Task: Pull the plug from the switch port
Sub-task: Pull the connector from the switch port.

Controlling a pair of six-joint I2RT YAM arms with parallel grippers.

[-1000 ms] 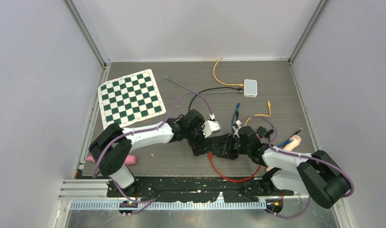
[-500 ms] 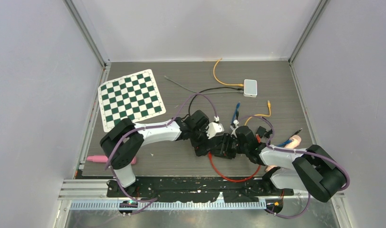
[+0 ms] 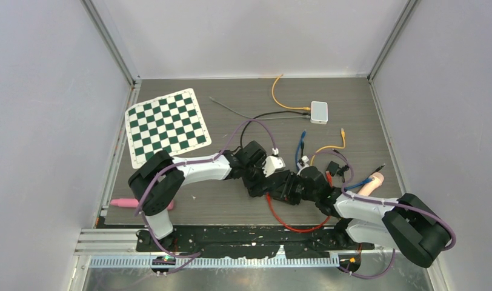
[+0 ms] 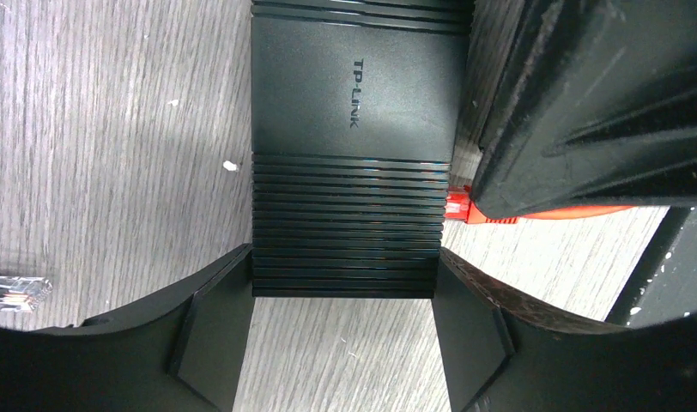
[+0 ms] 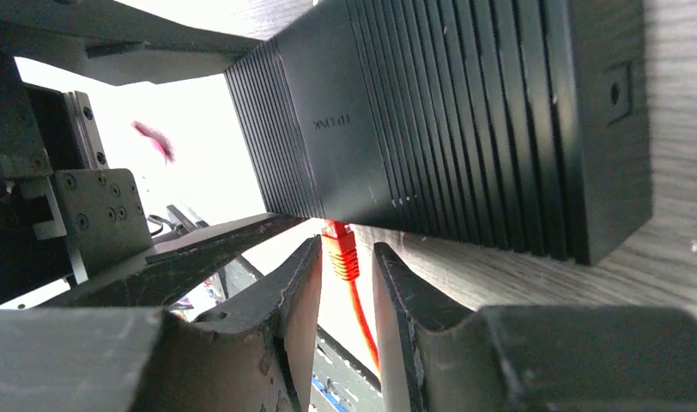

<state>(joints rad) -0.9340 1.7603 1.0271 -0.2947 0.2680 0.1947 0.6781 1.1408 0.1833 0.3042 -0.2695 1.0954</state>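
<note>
The black TP-Link switch [image 4: 354,129] lies flat on the wood table, mostly under both grippers in the top view [image 3: 276,183]. My left gripper [image 4: 343,262] is shut on the switch, one finger pressed on each side of its near end. A red plug [image 4: 458,204] sits in a port on the switch's side, and its red cable [image 3: 286,223] loops toward the table's front. My right gripper [image 5: 347,253] straddles the red plug [image 5: 341,249]; its jaws are narrow, the left finger touches the boot and a thin gap shows on the other side.
A green-and-white checkerboard [image 3: 166,124] lies at the back left. A white box [image 3: 319,112] with an orange cable [image 3: 280,97] sits at the back. Blue [image 3: 302,145] and yellow [image 3: 331,145] cables lie just behind the grippers. A pink object [image 3: 125,203] rests at the front left.
My left arm has lowered onto the switch and its wide-open jaws have closed on the switch's sides. The right gripper's jaws have narrowed around the red plug.
</note>
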